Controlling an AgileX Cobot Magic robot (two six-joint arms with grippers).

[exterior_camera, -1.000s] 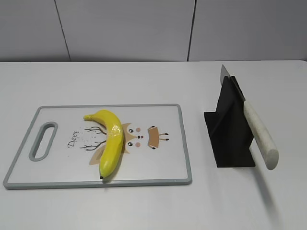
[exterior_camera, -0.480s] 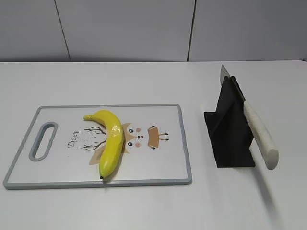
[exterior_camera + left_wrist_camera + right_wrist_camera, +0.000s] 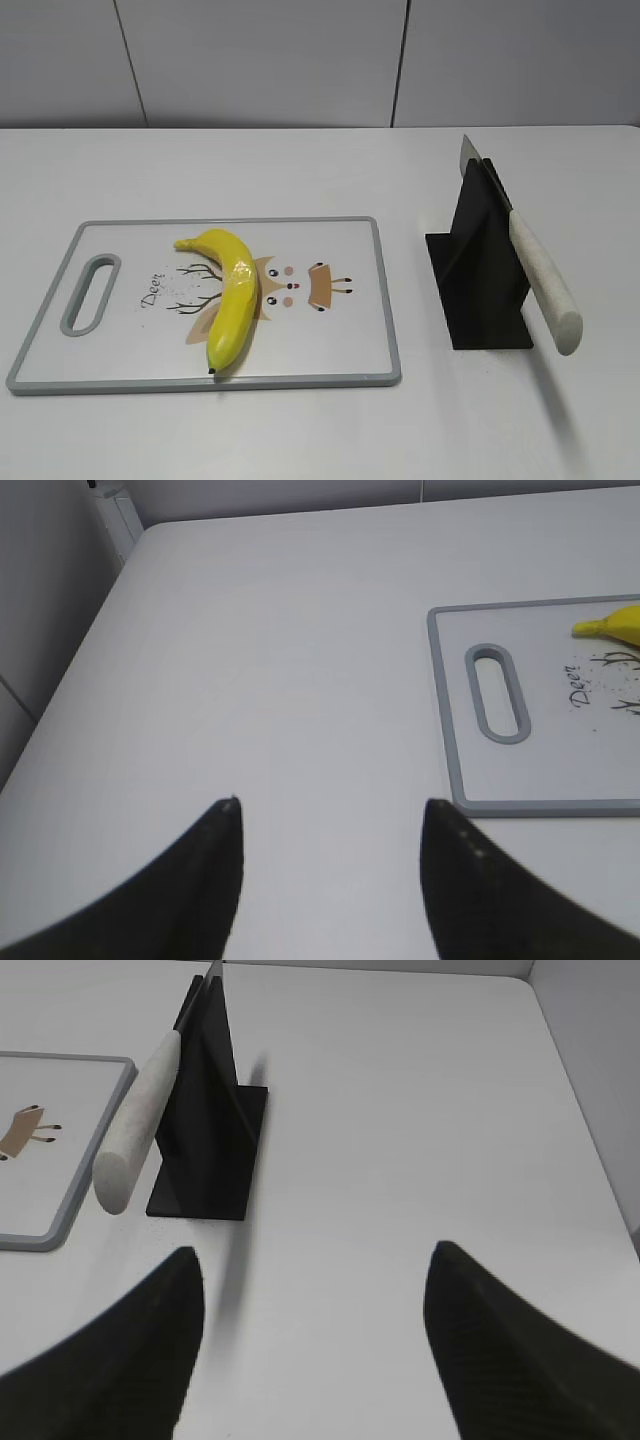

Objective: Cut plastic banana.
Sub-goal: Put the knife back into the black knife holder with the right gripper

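Observation:
The plastic banana [image 3: 232, 297] is glossy yellow and lies on the white cutting board [image 3: 340, 350] with a grey rim, left of middle; its stem tip shows in the left wrist view [image 3: 608, 626]. A knife with a white handle [image 3: 542, 283] rests slanted in a black stand [image 3: 478, 290]; both show in the right wrist view, the knife [image 3: 138, 1120] and the stand [image 3: 212, 1130]. My left gripper [image 3: 330, 805] is open and empty over bare table left of the board. My right gripper [image 3: 315, 1250] is open and empty, near side of the stand. Neither gripper shows in the exterior view.
The cutting board's handle slot [image 3: 497, 692] faces my left gripper. The white table's left edge [image 3: 60, 690] and right edge [image 3: 585, 1130] are near. A grey panelled wall [image 3: 300, 60] stands behind the table.

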